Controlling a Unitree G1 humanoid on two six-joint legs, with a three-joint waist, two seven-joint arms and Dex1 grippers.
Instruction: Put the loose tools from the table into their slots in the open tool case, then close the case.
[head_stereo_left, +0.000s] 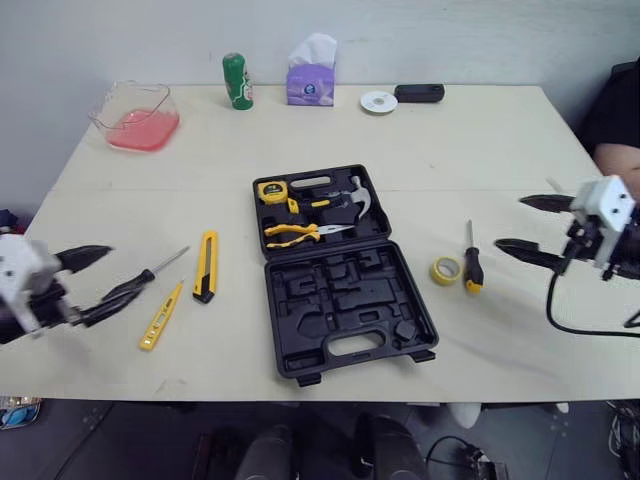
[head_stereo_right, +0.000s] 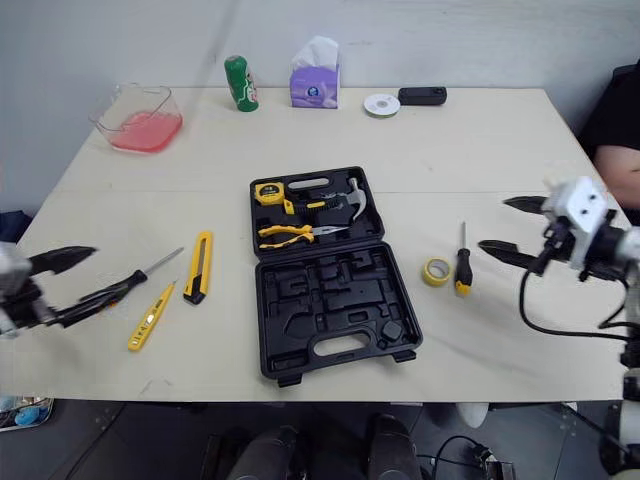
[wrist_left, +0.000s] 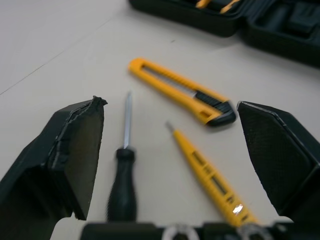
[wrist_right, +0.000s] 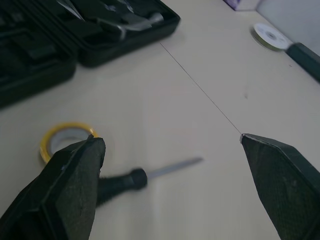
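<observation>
Your left gripper (head_stereo_left: 118, 275) hangs spread wide and empty above the black screwdriver (head_stereo_left: 140, 278), which lies diagonally with its shaft aimed toward the table's far right. The tool case (head_stereo_left: 340, 270) lies open mid-table. Right of it, the second screwdriver (head_stereo_left: 472, 262) points its blade toward the far edge, near your released right gripper (head_stereo_left: 510, 222).

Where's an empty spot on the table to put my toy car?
Biggest bare stretch: between the tool case and the back row of green can and tissue box. Also bare: the near right corner, in front of the tape roll. Crowded: left of the case, by the utility knife and black screwdriver.
</observation>
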